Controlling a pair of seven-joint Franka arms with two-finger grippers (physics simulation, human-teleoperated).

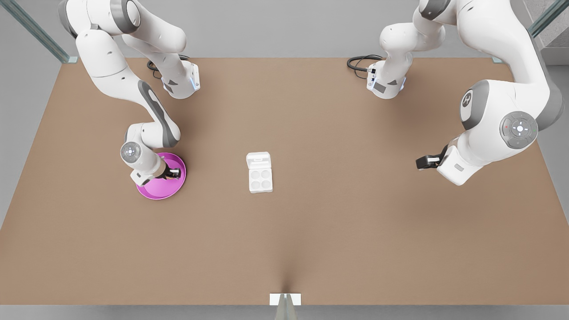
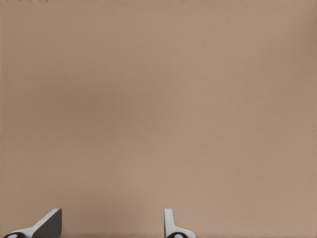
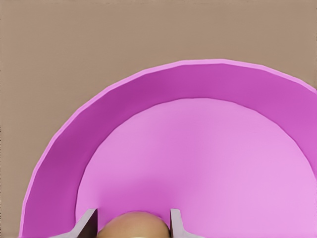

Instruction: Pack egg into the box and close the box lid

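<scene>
The tan-brown egg lies on the round pink plate, and my right gripper is shut on it, one finger against each side. In the front view this gripper reaches down onto the plate at the front view's left. The white box sits mid-table with its four cups bare and its lid standing open behind them. My left gripper waits open at the front view's right, over bare table, fingers spread with nothing between them.
The brown table stretches wide between plate, box and the waiting arm. Both arm bases and black cables stand at the far edge. A small white bracket sits at the near edge.
</scene>
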